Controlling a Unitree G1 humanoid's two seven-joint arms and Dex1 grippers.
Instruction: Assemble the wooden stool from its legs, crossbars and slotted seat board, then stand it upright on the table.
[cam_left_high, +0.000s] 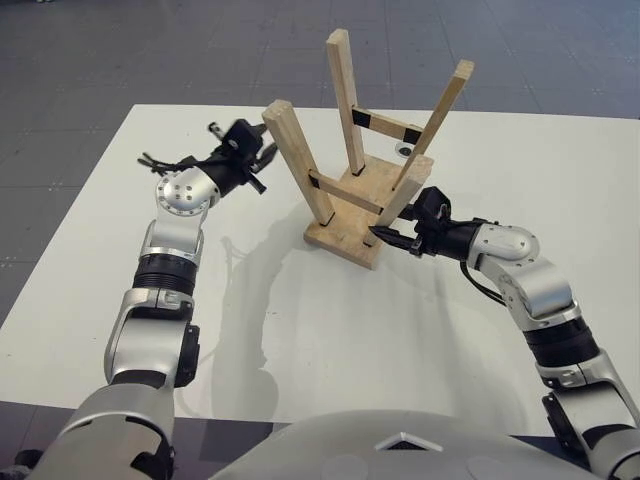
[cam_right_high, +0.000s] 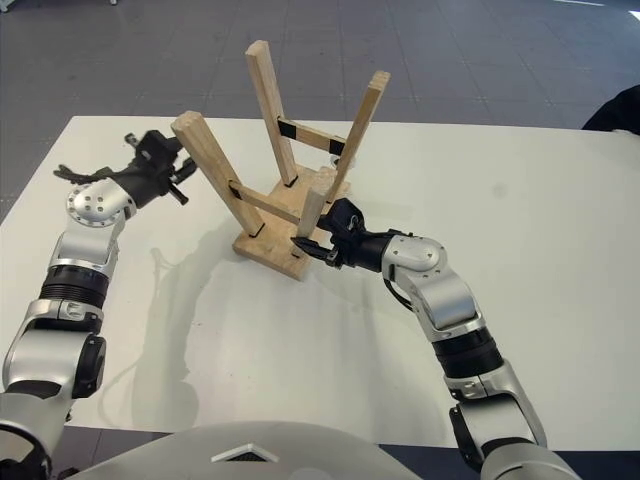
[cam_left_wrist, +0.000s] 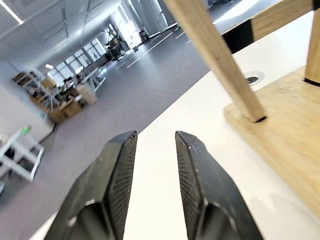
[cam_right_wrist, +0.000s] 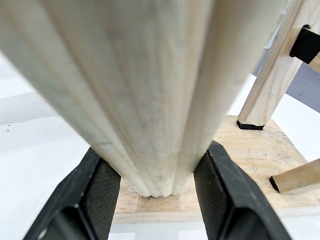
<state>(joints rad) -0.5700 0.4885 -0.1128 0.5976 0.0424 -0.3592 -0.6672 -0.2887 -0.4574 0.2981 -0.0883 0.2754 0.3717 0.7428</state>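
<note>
The stool stands upside down on the white table (cam_left_high: 300, 340), its seat board (cam_left_high: 345, 243) lying flat and the four legs rising from it, splayed outward. Two crossbars with black ends tie the legs in pairs: one crossbar (cam_left_high: 345, 192) low above the board's near side, the other crossbar (cam_left_high: 392, 126) about as low above its far side. The right gripper (cam_left_high: 376, 234) sits at the board's near right corner, its two fingers (cam_right_wrist: 102, 190) pressed against either side of the nearest leg (cam_left_high: 405, 192), just above where that leg meets the board. The left gripper (cam_left_high: 263, 168) hangs to the left of the board, close beside the upper part of the left leg (cam_left_high: 298, 160) but not touching it; its fingers (cam_left_wrist: 122, 165) stand apart with nothing between them. A small round fitting (cam_left_high: 403, 150) is set in the tabletop just beyond the board's far edge
</note>
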